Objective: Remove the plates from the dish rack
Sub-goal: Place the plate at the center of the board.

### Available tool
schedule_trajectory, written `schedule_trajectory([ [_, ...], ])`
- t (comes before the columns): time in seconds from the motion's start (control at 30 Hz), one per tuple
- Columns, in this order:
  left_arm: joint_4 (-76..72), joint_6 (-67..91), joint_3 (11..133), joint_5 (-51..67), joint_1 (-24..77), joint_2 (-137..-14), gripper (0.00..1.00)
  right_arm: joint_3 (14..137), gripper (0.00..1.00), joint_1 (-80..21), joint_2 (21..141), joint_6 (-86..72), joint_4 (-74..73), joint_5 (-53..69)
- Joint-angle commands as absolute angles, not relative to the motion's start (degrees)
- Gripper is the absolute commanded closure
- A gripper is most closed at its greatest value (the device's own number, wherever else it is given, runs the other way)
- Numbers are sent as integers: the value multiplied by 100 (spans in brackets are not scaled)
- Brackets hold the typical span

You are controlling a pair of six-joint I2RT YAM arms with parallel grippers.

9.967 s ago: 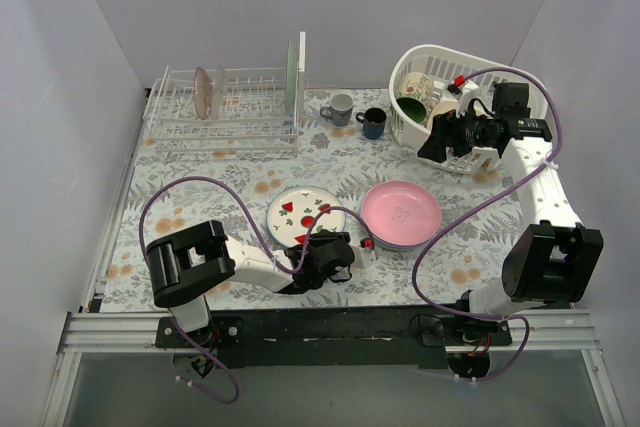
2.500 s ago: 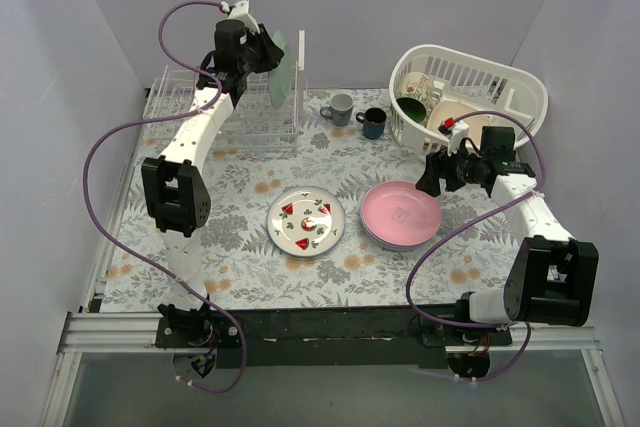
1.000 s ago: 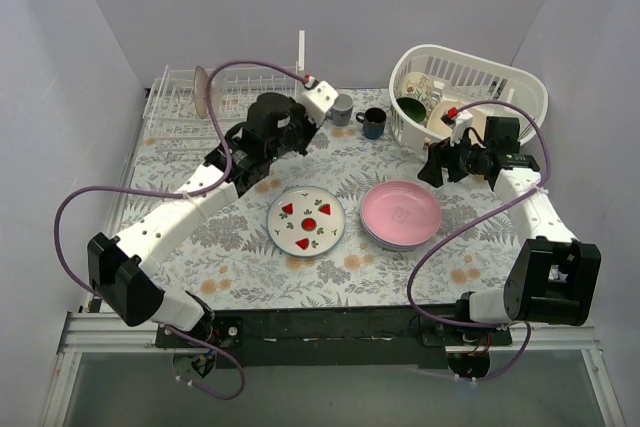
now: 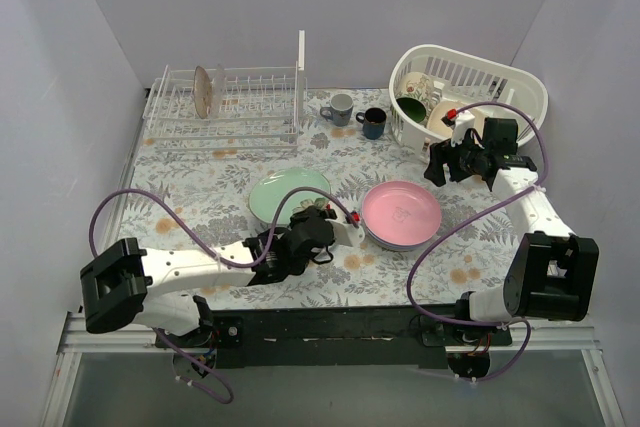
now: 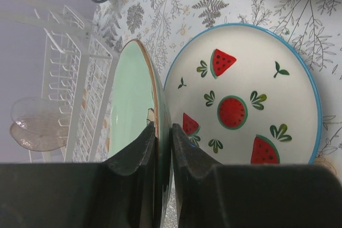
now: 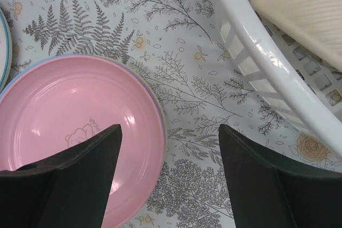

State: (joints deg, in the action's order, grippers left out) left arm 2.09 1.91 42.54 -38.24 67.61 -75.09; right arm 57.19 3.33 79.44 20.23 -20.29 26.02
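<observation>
My left gripper is shut on the near rim of the pale green plate and holds it tilted over the watermelon-patterned plate. In the left wrist view the green plate shows edge-on between my fingers. The white wire dish rack stands at the back left with one clear and one brownish plate upright in it. A pink plate lies on a purple plate at the front right. My right gripper is open and empty above the table beside the pink plate.
A white oval plastic basket with crockery stands at the back right; its rim is close to my right gripper. A grey mug and a dark blue mug stand between rack and basket.
My left arm has carried the green plate from near the rack forward and down over the watermelon plate. The right gripper has moved lower.
</observation>
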Motion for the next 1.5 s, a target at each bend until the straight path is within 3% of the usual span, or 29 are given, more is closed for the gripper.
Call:
schedule_trajectory([
  [0.0, -852, -404, 4175, -4535, 6943, -7128, 100, 5643, 19, 360, 7937, 2101, -1802, 2593],
  [0.4, -1670, -422, 3446, -4887, 7769, -7558, 100, 5546, 20, 378, 7928, 2109, -1749, 2593],
  [1.0, -3839, -1238, 2602, -4939, 7849, -8630, 100, 5458, 20, 404, 7919, 2136, -1740, 2646],
  [1.47, -4140, -1248, 2593, -4860, 7849, -9017, 100, 5440, 20, 413, 7928, 2145, -1740, 2681],
])
